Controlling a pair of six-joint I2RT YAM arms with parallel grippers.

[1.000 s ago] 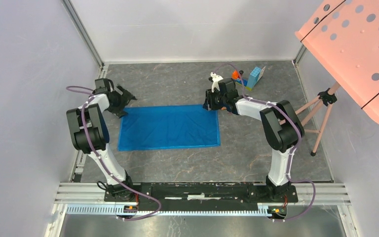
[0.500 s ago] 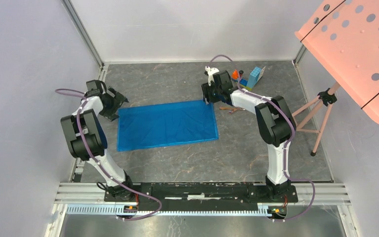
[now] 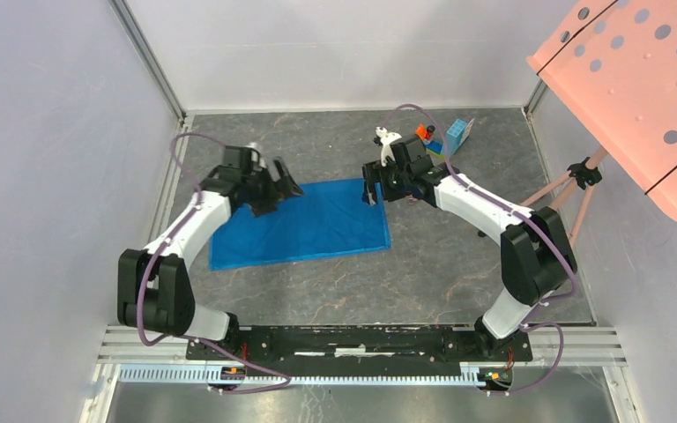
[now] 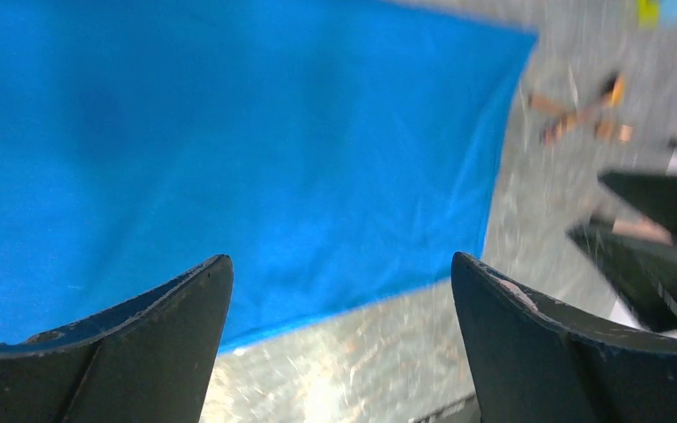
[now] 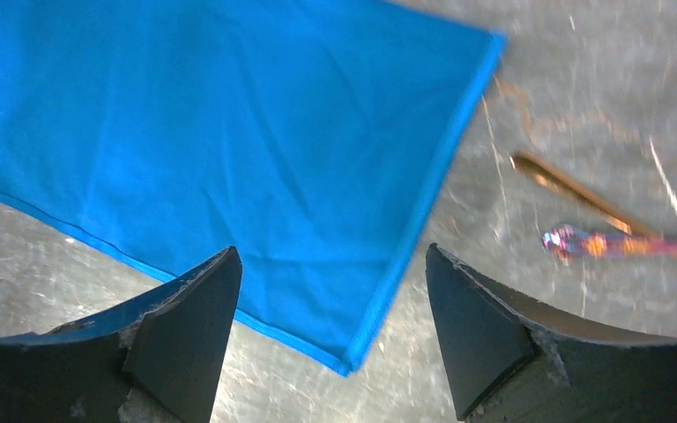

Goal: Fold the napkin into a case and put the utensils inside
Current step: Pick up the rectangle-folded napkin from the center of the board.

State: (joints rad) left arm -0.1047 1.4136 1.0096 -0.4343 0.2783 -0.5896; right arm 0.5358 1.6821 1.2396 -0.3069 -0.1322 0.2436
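On the grey table (image 3: 405,264) the blue napkin (image 3: 304,225) lies spread out flat. Above the napkin's far left part hangs the left gripper (image 4: 339,260), fingers wide apart, holding nothing. Above its far right corner hangs the right gripper (image 5: 331,249), fingers apart too, holding nothing. The utensils (image 5: 582,241) lie just right of the napkin.

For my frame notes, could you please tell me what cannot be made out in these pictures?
- Utensils: blurred in both wrist views, cut by the right wrist view's edge; top view, mostly under the right arm.
- Napkin, far-left corner: top view, covered by the left arm.
- Toy blocks: top view, too small for detail.
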